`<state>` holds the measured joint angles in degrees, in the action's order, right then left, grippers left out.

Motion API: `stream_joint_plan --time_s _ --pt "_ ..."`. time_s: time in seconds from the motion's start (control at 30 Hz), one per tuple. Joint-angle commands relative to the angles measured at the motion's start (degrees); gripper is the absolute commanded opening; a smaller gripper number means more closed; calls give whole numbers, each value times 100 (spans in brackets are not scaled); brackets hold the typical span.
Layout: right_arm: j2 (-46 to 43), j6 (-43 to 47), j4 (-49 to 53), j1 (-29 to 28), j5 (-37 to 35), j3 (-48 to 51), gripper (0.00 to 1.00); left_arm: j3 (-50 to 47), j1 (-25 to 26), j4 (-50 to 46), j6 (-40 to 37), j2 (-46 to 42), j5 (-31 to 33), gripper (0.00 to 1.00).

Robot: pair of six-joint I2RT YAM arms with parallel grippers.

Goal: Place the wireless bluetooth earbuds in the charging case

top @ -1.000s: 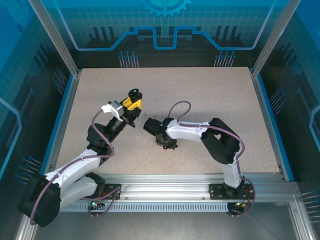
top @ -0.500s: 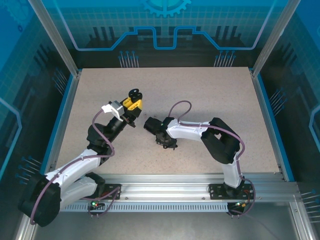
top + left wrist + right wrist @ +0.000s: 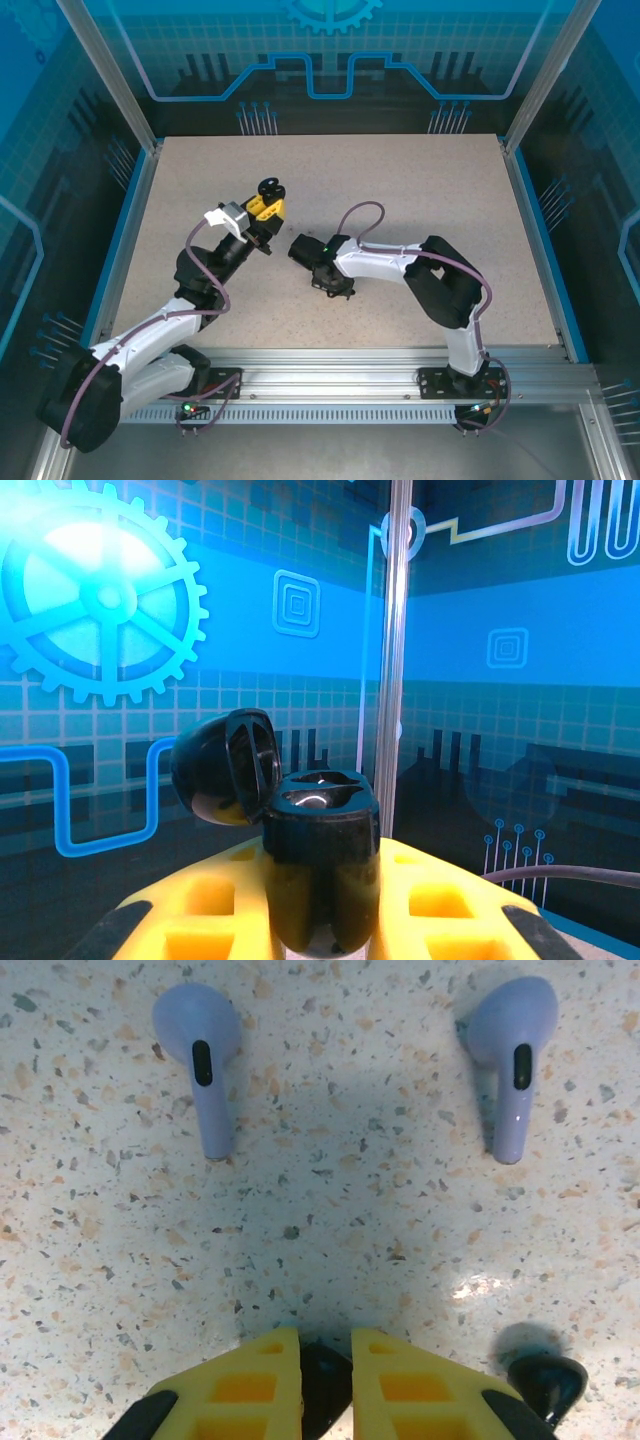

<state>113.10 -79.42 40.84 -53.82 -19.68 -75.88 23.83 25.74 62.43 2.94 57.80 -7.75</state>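
In the left wrist view, a black charging case (image 3: 320, 860) stands upright between yellow fingers (image 3: 190, 910). Its lid (image 3: 225, 765) is flipped open to the left. My left gripper (image 3: 262, 208) is shut on this case (image 3: 268, 186), raised above the table left of centre. My right gripper (image 3: 325, 1360) is down at the table, shut on a black earbud (image 3: 325, 1390). A second black earbud (image 3: 545, 1380) lies just to its right. Two purple earbuds (image 3: 200, 1060) (image 3: 512, 1055) lie on the speckled table ahead of the fingers. From above, the right gripper (image 3: 298, 247) sits near the table's middle.
The speckled tabletop (image 3: 400, 190) is bordered by blue edges and a glass enclosure with aluminium posts (image 3: 115, 80). The two grippers are close together near the centre. A purple cable (image 3: 360, 215) loops above the right arm.
The right wrist has shifted very slightly over the table. The left arm and the case have not moved.
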Motion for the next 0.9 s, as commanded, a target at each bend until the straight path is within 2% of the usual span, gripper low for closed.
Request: stream_joint_plan --time_s 0.0,0.33,0.5,0.87 --pt "-103 108 -409 28 -159 241 14 -98 54 191 -65 -56 -43 0" --pt "-1036 1048 -590 -67 -800 404 13 -289 63 369 -95 -152 -23 0" --pt "-1592 1877 -529 -31 -1004 277 13 -357 120 349 -267 -180 -16 0" --pt "-2801 3787 -794 141 -935 -224 13 -632 296 -188 -868 -362 -64 0"
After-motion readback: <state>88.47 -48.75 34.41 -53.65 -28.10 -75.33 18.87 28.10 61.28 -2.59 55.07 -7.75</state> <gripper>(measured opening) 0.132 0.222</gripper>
